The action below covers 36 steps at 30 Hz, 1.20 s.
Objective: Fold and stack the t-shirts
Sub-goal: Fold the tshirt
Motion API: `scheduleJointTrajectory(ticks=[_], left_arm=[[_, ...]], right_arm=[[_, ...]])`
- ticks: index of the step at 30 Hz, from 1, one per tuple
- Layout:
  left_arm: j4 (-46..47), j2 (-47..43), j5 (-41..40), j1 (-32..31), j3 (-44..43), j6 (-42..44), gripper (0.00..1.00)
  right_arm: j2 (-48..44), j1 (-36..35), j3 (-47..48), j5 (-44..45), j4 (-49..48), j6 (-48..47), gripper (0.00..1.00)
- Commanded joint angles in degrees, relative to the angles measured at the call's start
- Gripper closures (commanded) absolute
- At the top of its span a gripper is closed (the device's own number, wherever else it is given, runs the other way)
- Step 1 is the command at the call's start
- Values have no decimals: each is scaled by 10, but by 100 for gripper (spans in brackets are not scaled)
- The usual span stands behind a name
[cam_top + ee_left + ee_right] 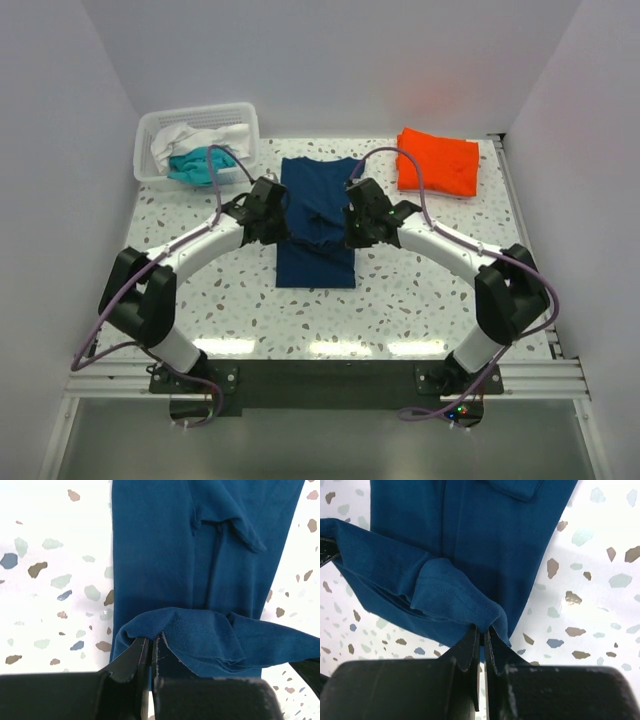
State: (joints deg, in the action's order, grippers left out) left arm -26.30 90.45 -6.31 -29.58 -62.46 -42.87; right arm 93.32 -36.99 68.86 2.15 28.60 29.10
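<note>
I am clamping my left tool (150, 644) and right tool (482, 632) on the navy t-shirt (316, 190), one at each side edge. It is sagging limp and light, so I am judging the doubled edges the surest hold.

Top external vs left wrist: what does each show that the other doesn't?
Only top external: basket holding a white shirt and a teal shirt, folded orange shirt at the far right, the navy shirt whole. Only left wrist: left gripper shut on a lifted navy edge, stitching visible. Both: navy shirt lying on the speckled table.
</note>
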Motion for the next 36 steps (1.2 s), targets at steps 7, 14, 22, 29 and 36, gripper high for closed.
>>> scheduleJointTrajectory(ticks=[7,14,22,29,36], left_arm=[[25,66,23,19,-73,53,100],[21,104,36,33,-93,59,100],[22,145,58,44,-114,67,88],[7,118,60,49,-119,69,14],[2,19,55,49,-83,62,0]], right_arm=[[35,28,40,5,-31,-15,100],[78,45,55,-12,-45,-19,100],[130,59,87,-21,-50,-26,97],[139,65,116,-21,-19,-37,58],[42,65,60,-85,-43,-41,1]])
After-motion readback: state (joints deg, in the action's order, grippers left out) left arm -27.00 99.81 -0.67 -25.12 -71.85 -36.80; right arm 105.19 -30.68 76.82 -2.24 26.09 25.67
